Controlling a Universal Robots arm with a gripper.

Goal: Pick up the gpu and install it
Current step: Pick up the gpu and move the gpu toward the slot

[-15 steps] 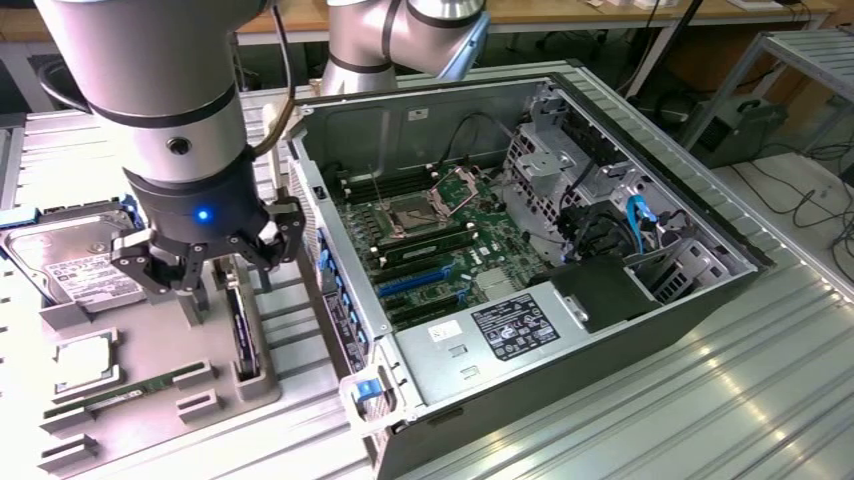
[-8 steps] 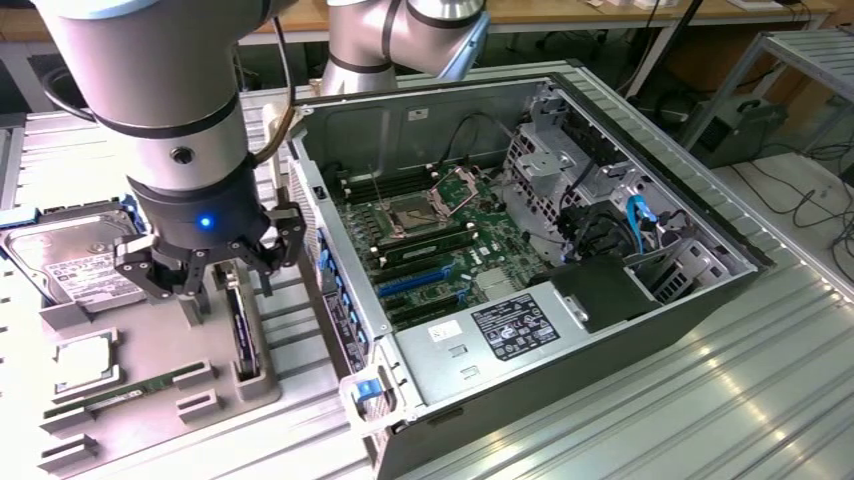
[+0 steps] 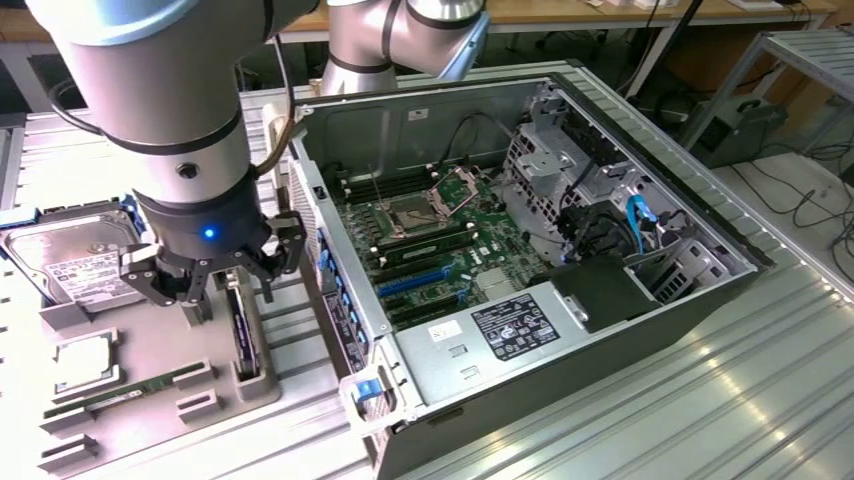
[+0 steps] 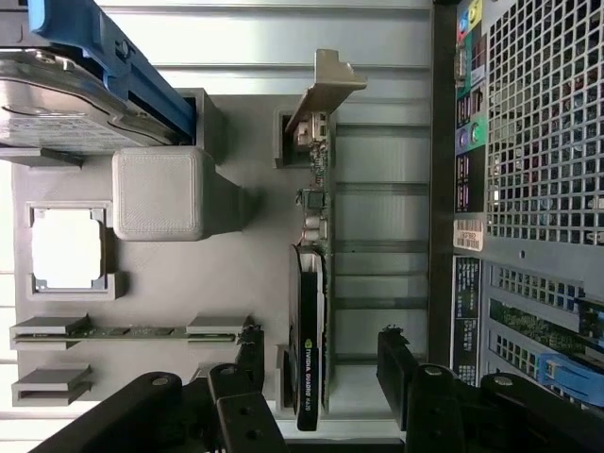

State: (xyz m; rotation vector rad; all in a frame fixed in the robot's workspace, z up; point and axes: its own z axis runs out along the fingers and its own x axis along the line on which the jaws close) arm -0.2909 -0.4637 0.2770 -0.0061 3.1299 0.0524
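The gpu stands edge-on in a slot of the grey holder tray, to the exterior view's left of the open computer case. In the wrist view the gpu is a dark card with a green board edge and a silver bracket at its far end. My gripper hangs just above the card's near end. The gripper is open, with one black finger on each side of the card and not touching it. Blue expansion slots show on the motherboard inside the case.
The tray also holds a hard drive in a blue caddy, a CPU and a RAM stick. A grey block rises beside the gpu. The case's perforated rear wall stands close alongside the tray. Cables and a drive cage fill the case's far side.
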